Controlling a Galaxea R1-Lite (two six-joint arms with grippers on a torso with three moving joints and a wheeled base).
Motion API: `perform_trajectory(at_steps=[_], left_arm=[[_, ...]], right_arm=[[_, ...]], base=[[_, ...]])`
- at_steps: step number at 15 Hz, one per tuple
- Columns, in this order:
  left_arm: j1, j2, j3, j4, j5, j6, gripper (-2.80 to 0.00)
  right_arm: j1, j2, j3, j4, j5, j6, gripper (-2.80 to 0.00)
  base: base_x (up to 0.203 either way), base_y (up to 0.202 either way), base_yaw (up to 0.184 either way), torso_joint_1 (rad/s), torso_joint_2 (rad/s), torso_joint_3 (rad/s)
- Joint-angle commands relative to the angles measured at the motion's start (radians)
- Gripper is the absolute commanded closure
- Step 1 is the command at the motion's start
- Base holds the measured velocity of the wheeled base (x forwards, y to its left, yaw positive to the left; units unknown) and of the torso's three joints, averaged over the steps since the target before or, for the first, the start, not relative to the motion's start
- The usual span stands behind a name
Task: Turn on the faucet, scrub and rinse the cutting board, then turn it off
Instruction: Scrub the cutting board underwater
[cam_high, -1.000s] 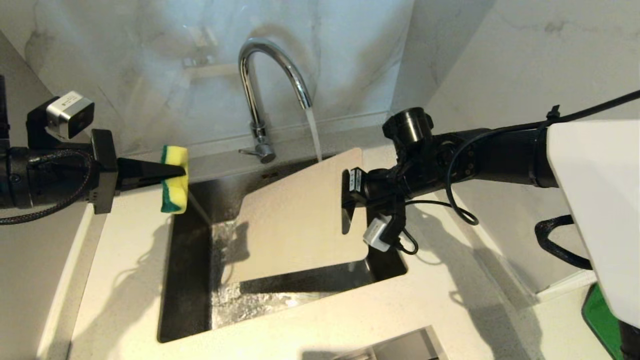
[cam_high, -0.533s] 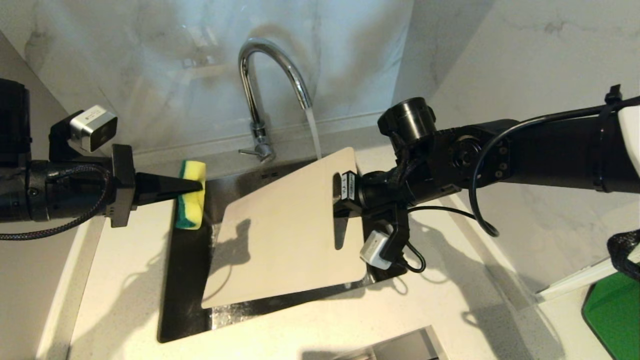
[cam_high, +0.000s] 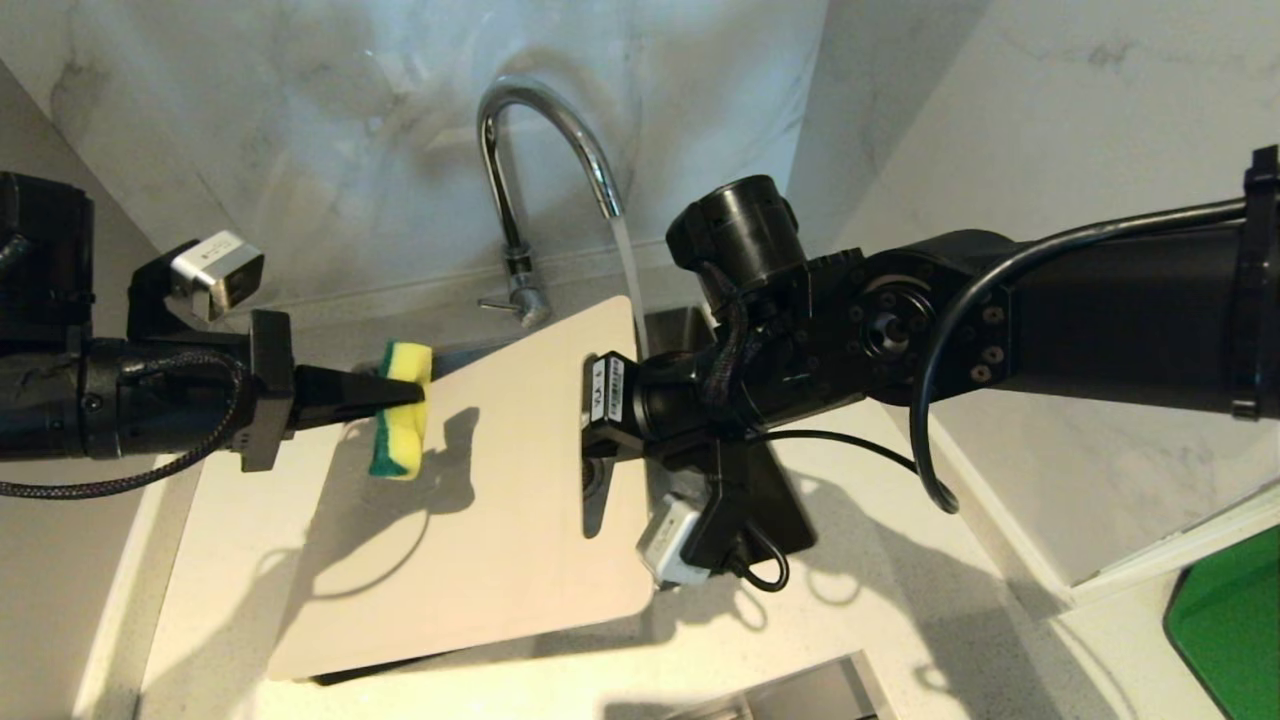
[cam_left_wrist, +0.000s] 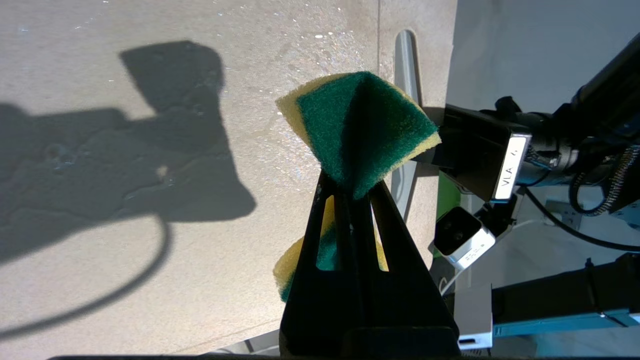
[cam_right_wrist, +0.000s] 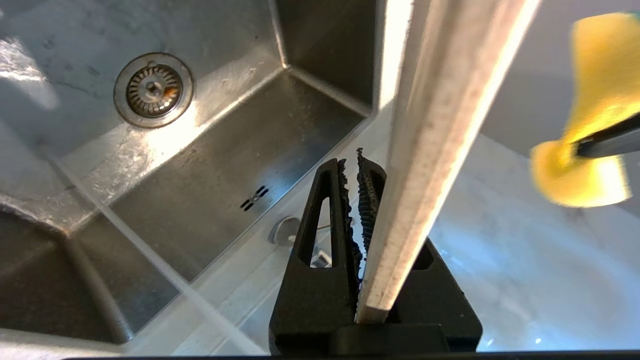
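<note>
The chrome faucet (cam_high: 545, 140) runs; its stream (cam_high: 628, 270) falls past the far corner of the cutting board (cam_high: 480, 540). The beige board is held at a slant over the sink and covers most of it. My right gripper (cam_high: 592, 440) is shut on the board at its handle slot, and the board's edge (cam_right_wrist: 440, 125) runs past the jaws (cam_right_wrist: 351, 162). My left gripper (cam_high: 415, 393) is shut on a yellow-green sponge (cam_high: 400, 425) over the board's far left part; whether it touches is unclear. In the left wrist view the folded sponge (cam_left_wrist: 357, 125) hangs over the wet board (cam_left_wrist: 125, 280).
The steel sink (cam_right_wrist: 200, 165) with its drain (cam_right_wrist: 152, 90) lies under the board. The faucet's lever (cam_high: 497, 302) sticks out to the left at its base. Pale counter (cam_high: 880, 620) surrounds the sink, marble walls stand behind and to the right, and a green object (cam_high: 1225, 620) lies at the lower right.
My right gripper has swung the board to the left and up, away from the stream. My left gripper has carried the sponge to the right, from beside the sink to over the board.
</note>
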Motion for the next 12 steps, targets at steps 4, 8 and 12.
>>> perform_trajectory(at_steps=[4, 8, 12], left_arm=[[-0.031, 0.088, 0.028, -0.050, 0.002, -0.013, 0.00], [-0.041, 0.152, 0.028, -0.075, 0.030, -0.037, 0.00], [-0.041, 0.182, 0.028, -0.086, 0.058, -0.042, 0.00]], right_arm=[[0.046, -0.015, 0.007, 0.002, 0.001, -0.002, 0.00], [0.051, -0.036, 0.028, 0.001, 0.002, -0.002, 0.00], [0.051, -0.042, 0.028, 0.001, 0.002, -0.002, 0.00]], base=[[0.000, 0.000, 0.000, 0.000, 0.00, 0.000], [0.000, 0.000, 0.000, 0.000, 0.00, 0.000], [0.000, 0.000, 0.000, 0.000, 0.00, 0.000]])
